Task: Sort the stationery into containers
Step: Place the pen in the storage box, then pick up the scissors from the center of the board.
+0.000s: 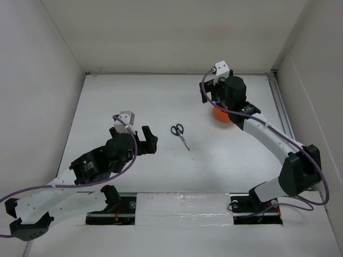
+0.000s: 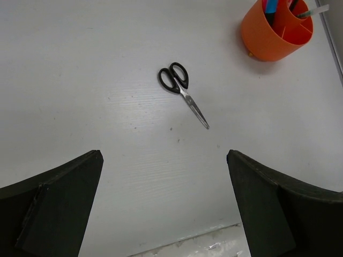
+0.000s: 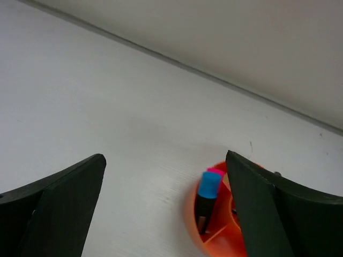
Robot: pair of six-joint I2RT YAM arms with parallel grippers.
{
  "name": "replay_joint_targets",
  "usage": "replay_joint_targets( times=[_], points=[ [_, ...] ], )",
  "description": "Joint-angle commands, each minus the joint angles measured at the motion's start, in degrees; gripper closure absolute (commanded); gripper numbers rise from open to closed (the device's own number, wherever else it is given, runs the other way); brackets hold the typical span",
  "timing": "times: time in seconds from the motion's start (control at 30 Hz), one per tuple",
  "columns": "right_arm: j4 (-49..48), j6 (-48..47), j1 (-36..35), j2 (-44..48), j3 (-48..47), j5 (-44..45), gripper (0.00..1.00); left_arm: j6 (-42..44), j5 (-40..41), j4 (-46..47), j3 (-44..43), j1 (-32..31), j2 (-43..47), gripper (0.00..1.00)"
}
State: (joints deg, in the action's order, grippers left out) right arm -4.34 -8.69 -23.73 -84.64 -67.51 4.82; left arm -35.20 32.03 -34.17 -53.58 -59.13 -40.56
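A matte white flat counter [image 1: 161, 107] spreads beneath the left pincer [image 1: 146, 140] and the right pincer [image 1: 210, 96]. Plain white panel walls [image 1: 171, 32] rise beyond the right pincer and on the outer side of each. A pale metal rail [image 1: 280, 107] runs along the counter's edge, to the right of the right pincer. Behind the left pincer, at the near edge, lies a glossy white strip [image 1: 182, 206].

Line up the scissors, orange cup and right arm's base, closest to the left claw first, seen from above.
1. scissors, just right of the left claw.
2. orange cup, farther right, toward the back.
3. right arm's base, far right, at the near edge.
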Motion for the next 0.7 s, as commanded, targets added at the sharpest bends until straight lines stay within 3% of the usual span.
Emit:
replay_joint_targets(
  times=[0.0,0.3,0.4,0.47,0.53,0.57,0.67],
  points=[
    [-0.68,3.06,-5.71,4.21,-0.35,4.14,0.0,-1.35,2.06,0.07,-0.21,0.16,-2.41,0.0],
    [9.6,20.36,-14.32,18.97,9.22,14.31,0.0,-10.32,3.4,-1.61,-3.11,1.83,-13.4,0.0],
    [16.08,25.11,-17.57,26.35,11.52,17.32,0.0,-16.2,4.43,-1.6,-6.61,2.44,-22.35,0.0],
    [18.92,27.14,-19.6,30.24,12.05,19.96,0.0,-16.22,1.3,-2.3,-11.27,7.96,-31.57,0.0],
    [21.82,27.85,-20.74,35.49,12.05,20.92,0.0,-11.05,-7.8,3.39,-12.07,12.71,-36.85,0.04],
    [22.61,27.85,-21.27,36.99,12.05,21.72,0.0,-9.55,-9.17,5.67,-12.94,14.47,-39.14,0.08],
    [25.86,28.38,-21.27,40.95,11.35,22.51,0.0,-7.79,-7.77,6.49,-19.44,15.36,-49.15,0.07]
  ],
)
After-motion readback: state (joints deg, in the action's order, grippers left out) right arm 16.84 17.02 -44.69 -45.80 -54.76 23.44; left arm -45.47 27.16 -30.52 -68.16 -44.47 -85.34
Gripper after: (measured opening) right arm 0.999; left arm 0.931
